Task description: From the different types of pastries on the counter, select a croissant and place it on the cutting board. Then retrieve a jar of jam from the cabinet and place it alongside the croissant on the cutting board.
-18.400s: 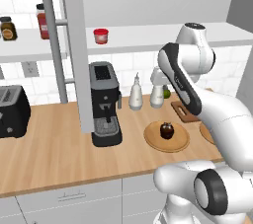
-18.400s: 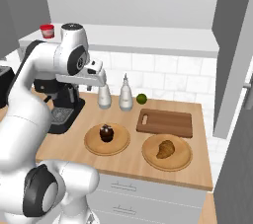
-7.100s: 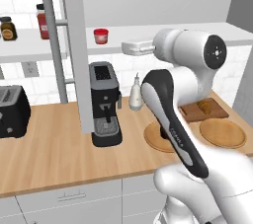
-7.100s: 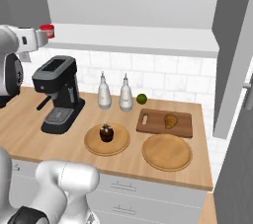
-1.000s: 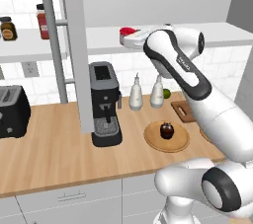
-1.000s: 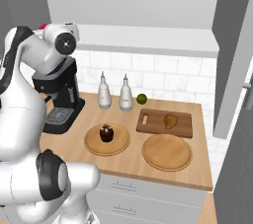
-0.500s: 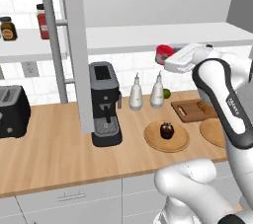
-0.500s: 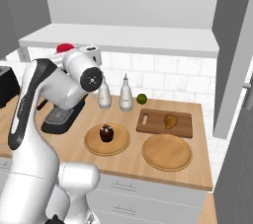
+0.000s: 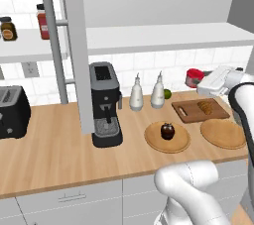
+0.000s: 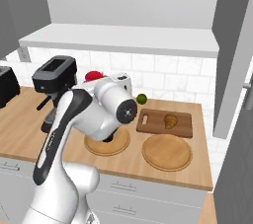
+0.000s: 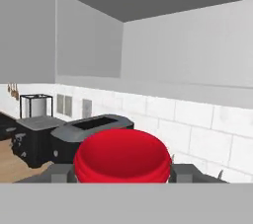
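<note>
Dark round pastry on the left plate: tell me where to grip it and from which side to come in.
Grip the dark round pastry across its rounded sides, coming straight down from above. It sits upright mid-plate on the round wooden plate, with open space around it, so a top-down pinch at its widest part looks safest.

The croissant [image 10: 171, 120] lies on the cutting board [image 10: 152, 123]; the jar of jam [image 10: 92, 76] is airborne.

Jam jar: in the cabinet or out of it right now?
Out. The jam jar sits clamped in the pincer, carried above the counter near the cutting board.
</note>
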{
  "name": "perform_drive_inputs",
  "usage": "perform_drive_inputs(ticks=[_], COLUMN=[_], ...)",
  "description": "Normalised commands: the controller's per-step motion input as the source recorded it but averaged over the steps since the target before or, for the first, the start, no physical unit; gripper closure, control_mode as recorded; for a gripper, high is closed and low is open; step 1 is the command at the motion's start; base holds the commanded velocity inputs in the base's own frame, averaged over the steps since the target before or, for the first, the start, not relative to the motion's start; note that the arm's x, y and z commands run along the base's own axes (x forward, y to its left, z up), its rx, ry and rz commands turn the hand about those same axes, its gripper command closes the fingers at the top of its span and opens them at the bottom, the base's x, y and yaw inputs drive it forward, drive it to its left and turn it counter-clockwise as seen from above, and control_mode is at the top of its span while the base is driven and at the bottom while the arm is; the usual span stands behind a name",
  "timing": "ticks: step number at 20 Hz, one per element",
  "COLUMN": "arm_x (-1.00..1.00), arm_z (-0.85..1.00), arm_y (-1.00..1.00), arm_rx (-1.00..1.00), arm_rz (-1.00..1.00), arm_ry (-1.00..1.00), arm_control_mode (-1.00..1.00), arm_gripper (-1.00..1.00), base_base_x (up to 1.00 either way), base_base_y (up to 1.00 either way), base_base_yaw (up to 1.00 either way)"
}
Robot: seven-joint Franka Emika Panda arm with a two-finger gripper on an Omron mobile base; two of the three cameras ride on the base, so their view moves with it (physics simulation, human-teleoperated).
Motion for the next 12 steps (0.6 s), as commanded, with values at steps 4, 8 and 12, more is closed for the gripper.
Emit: perform_drive_inputs(ticks=[4,8,12], arm_x=[0.24,0.46,0.61], arm_z=[-0.35,-0.33,-0.47], arm_y=[-0.94,-0.79,-0.51], arm_rx=[-0.01,0.0,0.0], arm_rz=[0.0,0.0,0.0], arm_ry=[0.14,0.13,0.08], arm_control_mode=[-1.0,-1.0,-1.0], arm_gripper=[1.0,1.0,1.0], base_base_x=[0.0,0.0,0.0], base_base_y=[0.0,0.0,0.0], base_base_yaw=[0.0,0.0,0.0])
